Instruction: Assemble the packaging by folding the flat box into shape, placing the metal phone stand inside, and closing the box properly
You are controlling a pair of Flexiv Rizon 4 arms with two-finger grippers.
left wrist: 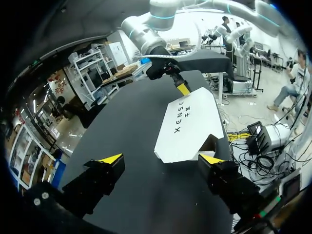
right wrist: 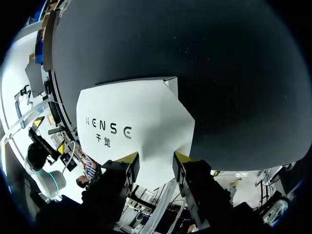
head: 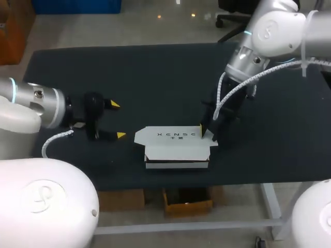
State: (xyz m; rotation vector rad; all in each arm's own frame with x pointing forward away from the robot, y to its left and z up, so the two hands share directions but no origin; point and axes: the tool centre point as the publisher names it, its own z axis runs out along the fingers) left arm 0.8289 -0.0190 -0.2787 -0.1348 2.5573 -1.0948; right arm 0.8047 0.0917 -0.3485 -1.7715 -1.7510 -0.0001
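The white box (head: 176, 147) lies near the table's (head: 155, 77) front edge, about midway along it. Its long side runs with that edge and its printed lid faces up. A small flap sticks out at each short end.

Our right arm comes in from the back right corner, and our right gripper (head: 204, 132) stands over the box's right end, pointing down. In its wrist view the two yellow-tipped fingers (right wrist: 184, 158) stand a narrow gap apart above the lid's edge. The lid shows flat beneath and between them, and nothing is clasped from two sides. We cannot tell whether the tips touch the card. The arm's white coiled cable (head: 223, 90) hangs beside the gripper, over bare table behind the box.

Our left gripper (head: 117, 120) is over the left part of the table, about midway between front and back, a little behind the box's left end and apart from it. Its fingers are spread wide and hold nothing. From its wrist view the box lies ahead with only dark tabletop between.

The lid covers most of the box, so its inside is hidden. Only a dark slit along the front shows in the head view, and a brownish notch at the near corner shows in the left wrist view. The print is too small to matter here.
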